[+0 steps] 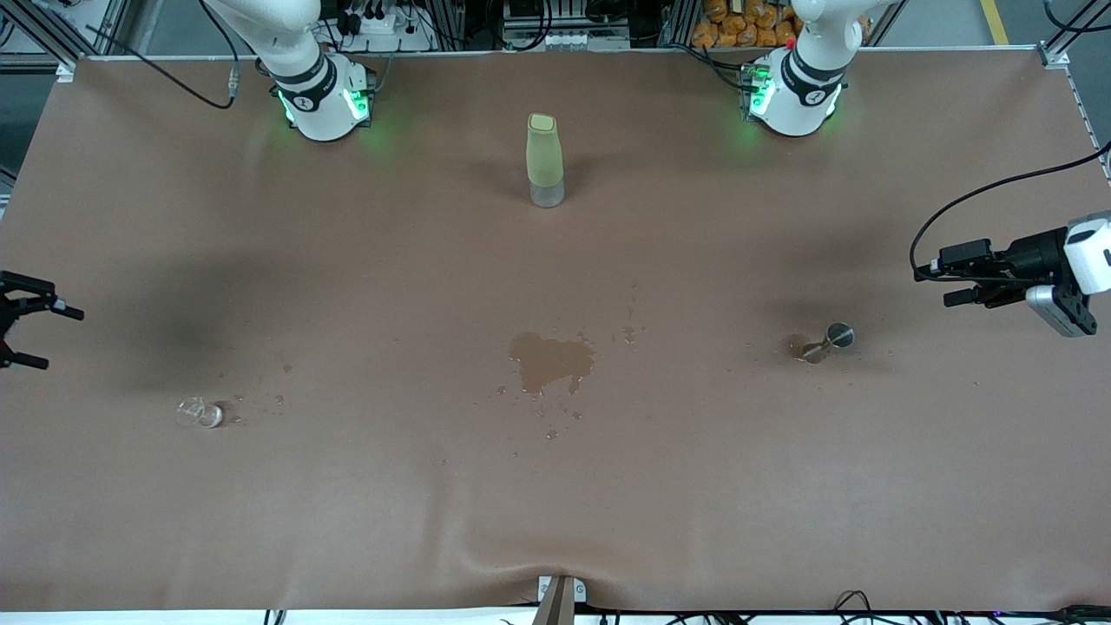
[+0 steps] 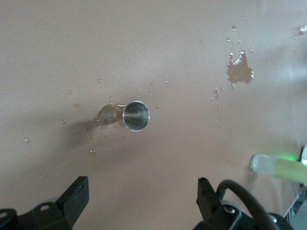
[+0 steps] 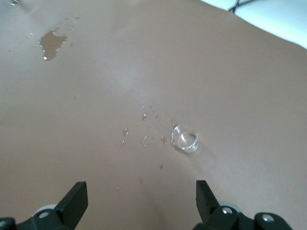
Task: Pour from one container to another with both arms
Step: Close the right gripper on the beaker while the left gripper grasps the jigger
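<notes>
Both grippers hang wide open with nothing in them.
One tiny clear cup [image 1: 200, 412] sits toward the right arm's end under the right gripper [image 1: 19, 319]; one metal jigger [image 1: 829, 341] sits near the left gripper [image 1: 959, 279]. Go down slowly and pinch each at its middle. One green bottle [image 1: 545, 160], one puddle [image 1: 550, 361].

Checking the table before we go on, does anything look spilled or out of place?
Yes. A puddle wets the middle of the table, with droplets around the clear cup and the metal measuring cup.
</notes>
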Action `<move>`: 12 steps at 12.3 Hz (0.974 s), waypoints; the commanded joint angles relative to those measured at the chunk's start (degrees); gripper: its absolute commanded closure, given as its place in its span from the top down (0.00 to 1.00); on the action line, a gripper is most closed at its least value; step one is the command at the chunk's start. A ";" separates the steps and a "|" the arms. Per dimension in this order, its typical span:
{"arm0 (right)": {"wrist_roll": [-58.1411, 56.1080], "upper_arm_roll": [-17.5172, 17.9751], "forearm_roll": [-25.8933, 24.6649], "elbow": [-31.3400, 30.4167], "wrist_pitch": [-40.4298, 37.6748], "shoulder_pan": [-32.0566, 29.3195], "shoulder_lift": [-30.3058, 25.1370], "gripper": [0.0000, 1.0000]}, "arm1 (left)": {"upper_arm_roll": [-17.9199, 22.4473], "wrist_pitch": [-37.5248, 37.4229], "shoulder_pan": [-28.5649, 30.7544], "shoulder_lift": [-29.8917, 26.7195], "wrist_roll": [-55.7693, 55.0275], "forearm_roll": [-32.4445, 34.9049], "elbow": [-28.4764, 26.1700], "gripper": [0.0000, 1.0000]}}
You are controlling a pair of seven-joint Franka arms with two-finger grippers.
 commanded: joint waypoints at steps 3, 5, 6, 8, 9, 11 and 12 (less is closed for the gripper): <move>-14.70 0.88 10.80 4.43 -0.87 -3.57 9.52 1.00 | -0.39 -0.03 6.64 11.64 29.53 -9.94 0.13 1.00; -20.24 0.79 15.72 4.52 -0.79 -4.19 12.69 1.00 | -0.39 -0.21 7.52 12.97 32.98 -10.04 0.31 1.00; -22.09 0.88 16.79 4.87 -0.78 -4.45 13.83 1.00 | -0.48 -0.30 7.61 13.93 36.39 -10.39 0.49 1.00; -25.78 0.88 19.25 5.23 -0.87 -4.98 15.85 1.00 | -0.48 -0.30 7.70 16.74 45.00 -12.93 0.93 1.00; -28.41 0.88 20.39 5.23 -0.87 -5.07 16.91 1.00 | -0.48 -0.30 7.70 18.32 49.65 -13.55 2.23 0.94; -34.91 0.88 23.90 5.23 -0.87 -5.60 19.37 1.00 | -0.48 -0.65 8.14 22.88 57.83 -13.56 6.71 0.83; -37.47 0.88 25.66 5.23 -0.87 -5.69 20.77 1.00 | -0.56 -1.61 8.49 23.78 59.79 -14.08 6.90 0.80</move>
